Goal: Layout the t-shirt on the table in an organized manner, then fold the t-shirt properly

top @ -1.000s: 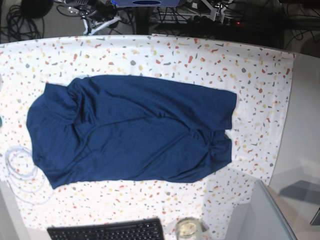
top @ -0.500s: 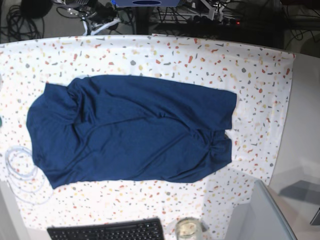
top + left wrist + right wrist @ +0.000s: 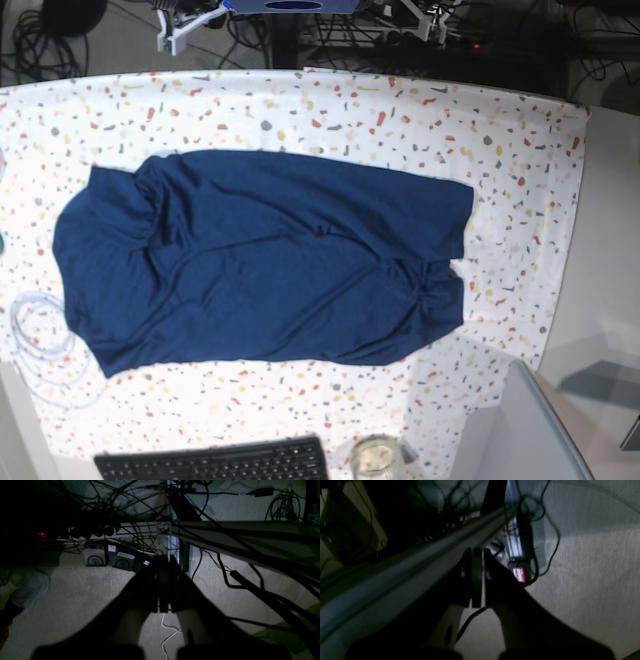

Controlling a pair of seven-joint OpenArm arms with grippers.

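The navy t-shirt (image 3: 260, 260) lies spread lengthwise on the speckled table (image 3: 330, 105), with bunched folds at its right end and creases at its left end. Neither gripper is over it. Both arms sit beyond the table's far edge. In the left wrist view, my left gripper (image 3: 163, 560) is shut on nothing and hangs over carpet and cables. The right wrist view shows my right gripper (image 3: 477, 552) shut and empty, beside a long grey rail. A white piece of the right arm (image 3: 178, 20) peeks in at the top of the base view.
A black keyboard (image 3: 215, 462) and a glass jar (image 3: 375, 458) sit at the near edge. A white cable coil (image 3: 40, 340) lies at the left. A plain grey surface (image 3: 610, 250) and a grey panel (image 3: 535, 430) border the right side.
The white arm part at the top left of the base view has drawn further back from the table edge. The t-shirt has not moved.
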